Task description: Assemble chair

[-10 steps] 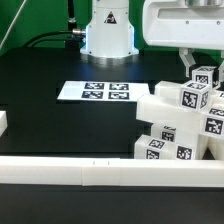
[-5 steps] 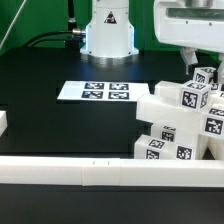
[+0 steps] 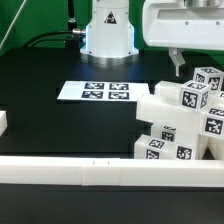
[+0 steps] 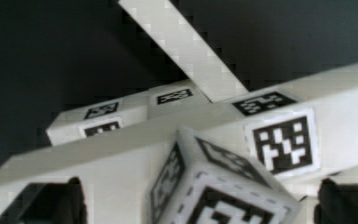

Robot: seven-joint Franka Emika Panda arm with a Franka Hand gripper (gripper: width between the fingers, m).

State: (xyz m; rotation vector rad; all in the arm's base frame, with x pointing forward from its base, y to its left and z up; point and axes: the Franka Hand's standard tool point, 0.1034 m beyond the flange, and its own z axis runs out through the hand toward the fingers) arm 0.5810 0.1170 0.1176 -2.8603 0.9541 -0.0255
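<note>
The chair parts are a cluster of chunky white tagged blocks (image 3: 178,122) at the exterior view's right, stacked against each other. A small tagged post (image 3: 207,78) stands at the cluster's top. My gripper (image 3: 182,62) hangs just above and beside that post, open and holding nothing. In the wrist view the gripper (image 4: 197,207) straddles the tagged post top (image 4: 220,185) with a dark finger (image 4: 48,204) well clear of it on each side. The wider tagged chair body (image 4: 291,135) lies below the post.
The marker board (image 3: 95,91) lies flat on the black table at the middle. A long low white rail (image 3: 70,172) runs along the front edge. A small white block (image 3: 3,122) sits at the far left. The arm's base (image 3: 108,30) stands at the back. A white rail (image 4: 185,45) crosses the wrist view.
My gripper has opened beside the small tagged post, which now shows in full. The post has turned; the other chair parts have not moved.
</note>
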